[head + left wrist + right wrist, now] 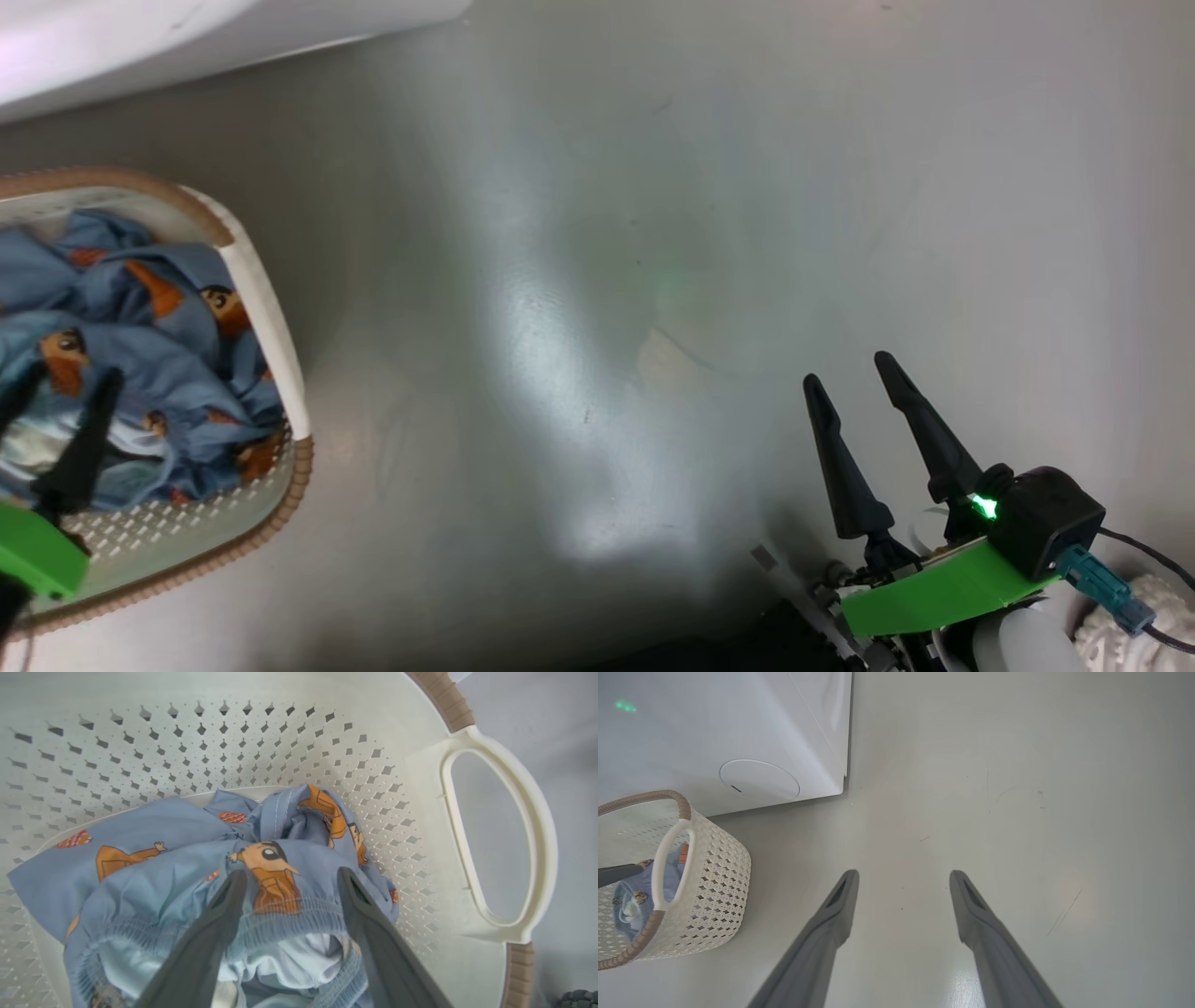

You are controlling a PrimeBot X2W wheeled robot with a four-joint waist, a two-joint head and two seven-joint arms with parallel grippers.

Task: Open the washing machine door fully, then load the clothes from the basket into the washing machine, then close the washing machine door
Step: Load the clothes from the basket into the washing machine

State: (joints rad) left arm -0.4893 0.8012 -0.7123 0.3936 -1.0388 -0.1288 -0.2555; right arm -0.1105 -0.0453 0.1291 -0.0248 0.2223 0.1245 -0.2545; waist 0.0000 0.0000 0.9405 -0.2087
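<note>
- Clothes (140, 355) lie in the basket (266, 317) at nine o'clock: loading and closing remain.
- Left gripper (290, 872) over them, jaws apart, empty.
- Right gripper (846, 367) at five o'clock, likewise.

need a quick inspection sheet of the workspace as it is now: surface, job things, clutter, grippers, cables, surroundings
surface: smooth grey floor, glossy, with faint scuffs.
job's things: cream-white perforated plastic basket with a brown woven-look rim stands on the floor beside the white boxy washing machine; light blue clothes printed with orange-brown cartoon figures lie heaped inside it.
clutter: a white, rope-like bundle by the right gripper.
grippers: left gripper open, fingers down in the basket astride the clothes; right gripper open, holding nothing, over bare floor.
cables: black cable with a teal plug at the right wrist.
surroundings: the white washing machine next to the basket.
</note>
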